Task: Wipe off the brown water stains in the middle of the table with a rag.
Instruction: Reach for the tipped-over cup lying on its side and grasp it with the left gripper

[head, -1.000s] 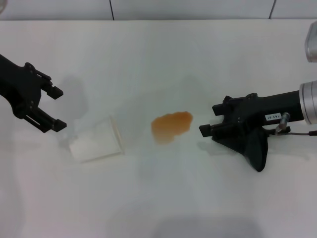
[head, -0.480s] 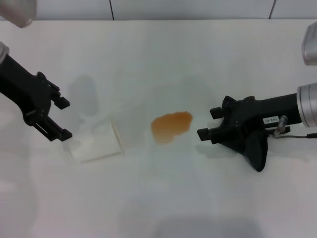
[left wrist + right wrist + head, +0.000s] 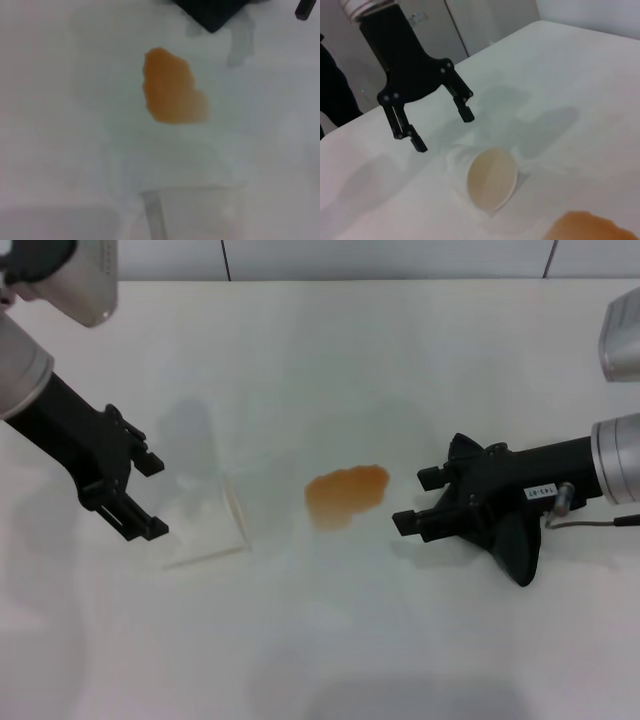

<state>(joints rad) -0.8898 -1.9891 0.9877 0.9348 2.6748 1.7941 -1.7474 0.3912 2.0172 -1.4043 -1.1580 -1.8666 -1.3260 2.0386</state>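
Stain not yet wiped; both grippers near, neither on it.

The stain lies whole in the middle of the table, lobed edges unsmeared, so by my reading all the wiping is left. The right gripper sits at 3 o'clock of the stain, near but apart, its jaws parted with nothing between them; the rag lies under that gripper's body rather than in its jaws. The left gripper hovers with jaws wide and bare over the cup, which lies tipped on its side at 9 o'clock of the stain.
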